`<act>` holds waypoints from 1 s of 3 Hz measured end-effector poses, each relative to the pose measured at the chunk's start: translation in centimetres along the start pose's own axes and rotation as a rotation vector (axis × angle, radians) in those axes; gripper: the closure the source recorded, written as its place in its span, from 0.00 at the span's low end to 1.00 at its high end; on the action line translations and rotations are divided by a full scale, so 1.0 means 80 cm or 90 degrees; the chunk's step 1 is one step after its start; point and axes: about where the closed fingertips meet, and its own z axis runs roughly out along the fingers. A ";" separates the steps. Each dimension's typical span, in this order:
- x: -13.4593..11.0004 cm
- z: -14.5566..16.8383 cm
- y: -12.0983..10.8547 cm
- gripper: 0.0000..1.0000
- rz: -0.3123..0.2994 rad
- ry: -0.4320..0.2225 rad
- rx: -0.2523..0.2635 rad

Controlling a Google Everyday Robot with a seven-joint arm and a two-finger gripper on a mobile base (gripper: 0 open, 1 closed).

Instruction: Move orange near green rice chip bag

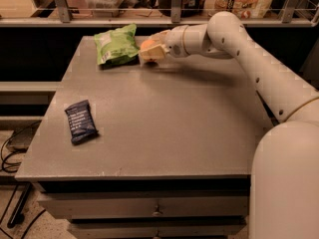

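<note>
Orange (147, 44) being released from my gripper (150, 52), just right of green rice chip bag (116, 45), at far side of table (174, 128). I note blue packet (79, 121) well apart, front left.

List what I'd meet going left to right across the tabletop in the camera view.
Dark blue packet → green rice chip bag → orange, being released from the hand at the back, just right of the bag.
</note>
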 end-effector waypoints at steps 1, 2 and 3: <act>0.000 0.003 0.002 0.12 0.000 0.000 -0.003; 0.000 0.007 0.004 0.00 0.001 0.000 -0.006; 0.000 0.007 0.004 0.00 0.001 0.000 -0.006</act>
